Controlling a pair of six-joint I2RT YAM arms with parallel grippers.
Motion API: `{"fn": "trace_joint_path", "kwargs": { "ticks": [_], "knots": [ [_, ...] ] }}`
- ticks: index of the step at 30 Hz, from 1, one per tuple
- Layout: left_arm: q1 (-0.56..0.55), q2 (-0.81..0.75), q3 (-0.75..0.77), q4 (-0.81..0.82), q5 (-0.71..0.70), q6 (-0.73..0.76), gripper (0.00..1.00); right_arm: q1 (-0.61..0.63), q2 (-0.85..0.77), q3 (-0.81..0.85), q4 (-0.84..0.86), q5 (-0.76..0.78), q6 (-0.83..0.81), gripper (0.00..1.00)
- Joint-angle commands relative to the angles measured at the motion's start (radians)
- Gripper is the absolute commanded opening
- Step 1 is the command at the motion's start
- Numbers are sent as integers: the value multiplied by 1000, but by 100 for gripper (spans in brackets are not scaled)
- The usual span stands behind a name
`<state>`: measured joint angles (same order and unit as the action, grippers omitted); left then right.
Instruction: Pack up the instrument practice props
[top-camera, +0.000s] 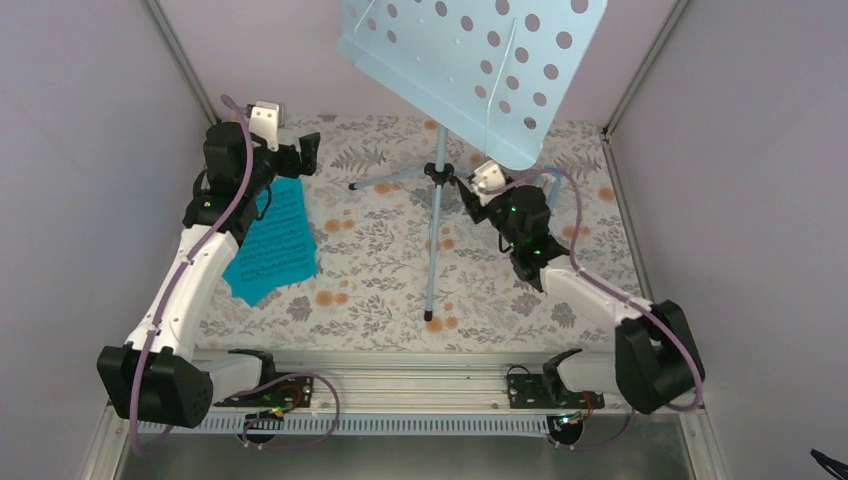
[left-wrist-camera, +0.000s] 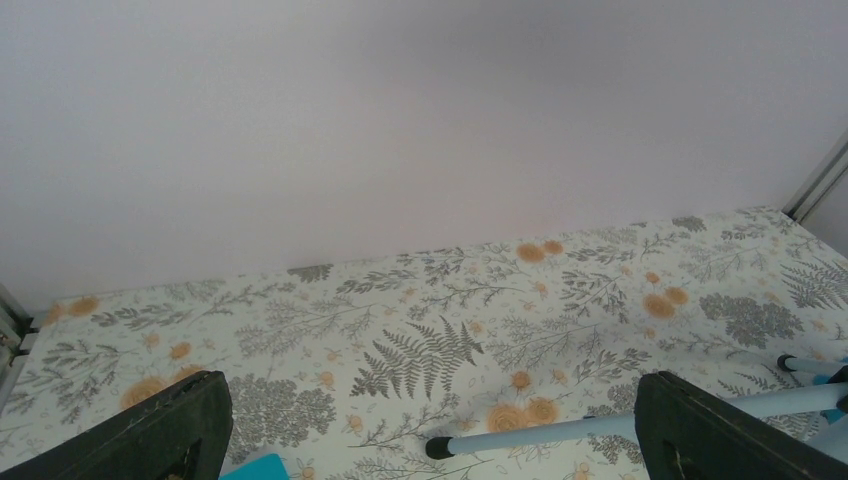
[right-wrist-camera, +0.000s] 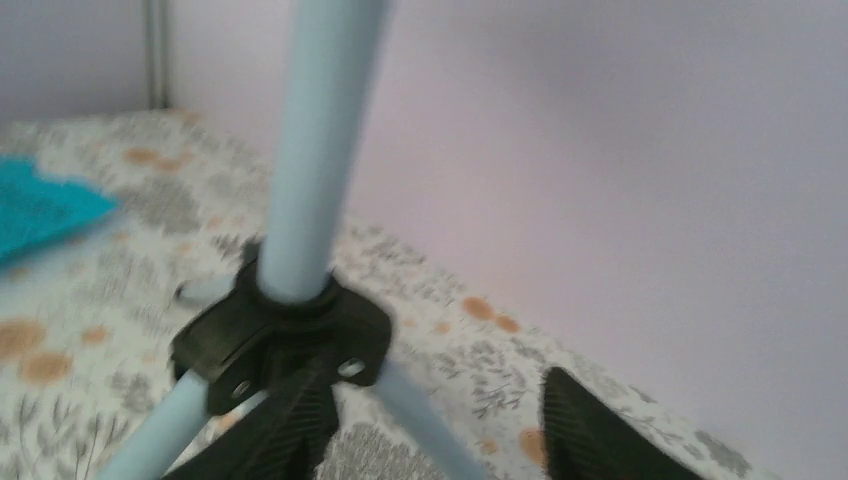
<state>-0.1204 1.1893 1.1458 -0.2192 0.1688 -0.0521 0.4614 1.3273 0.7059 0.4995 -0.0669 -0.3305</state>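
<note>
Standing upright on the floral tablecloth (top-camera: 380, 270), the pale blue music stand (top-camera: 470, 60) has its black tripod hub (right-wrist-camera: 285, 335) right ahead of the right gripper (right-wrist-camera: 430, 400), sitting just above the finger on the left of the wrist view. Right jaws spread, nothing pinched; bare cloth and one thin leg show in the gap, and the pole rises beyond that same finger, outside the gap. That view is blurry. Left gripper (left-wrist-camera: 430, 420) jaws spread as wide as they go, holding nothing, high over the cloth. One stand leg (left-wrist-camera: 540, 433) with a black foot tip lies ahead between its fingers, coming in from the right one. Turquoise sheet-music pages (top-camera: 275, 240) lie flat on the cloth behind and below the left jaws, a corner peeking in beside the left finger
</note>
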Motion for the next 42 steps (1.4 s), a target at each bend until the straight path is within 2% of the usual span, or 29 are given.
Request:
{"fn": "trace_joint_path", "kwargs": {
  "ticks": [1, 4, 7, 10, 14, 17, 19, 21, 24, 28, 42],
  "knots": [
    [-1, 3, 9, 4, 6, 5, 100, -23, -151, -49, 63, 169, 212, 62],
    [-1, 4, 9, 4, 4, 1, 100, -41, -226, -90, 27, 108, 440, 72],
    [-1, 6, 10, 4, 8, -3, 100, -47, -256, -119, 3, -9, 675, 76],
    [-2, 9, 12, 2, 8, -4, 100, -49, -234, -125, 1, -151, 965, 76],
    [-1, 12, 13, -2, 4, 1, 100, -49, -180, -127, 21, -246, 1376, 74],
    [-1, 11, 15, -4, -9, 5, 100, -48, -146, -120, 119, -323, 1553, 72],
    [-1, 11, 18, -9, -15, 6, 100, -50, -111, -67, 52, -351, 1625, 75],
    [-1, 8, 18, -9, -17, 9, 100, -52, -79, -38, 55, -390, 1691, 76],
    [-1, 1, 18, -12, -31, 12, 100, -52, -49, -65, 133, -414, 1826, 78],
    [-1, -7, 19, -13, -46, 15, 100, -55, -5, -130, 267, -395, 1993, 74],
    [-1, -20, 19, -15, -67, 23, 100, -72, 137, -89, 426, -360, 2123, 62]
  ]
}}
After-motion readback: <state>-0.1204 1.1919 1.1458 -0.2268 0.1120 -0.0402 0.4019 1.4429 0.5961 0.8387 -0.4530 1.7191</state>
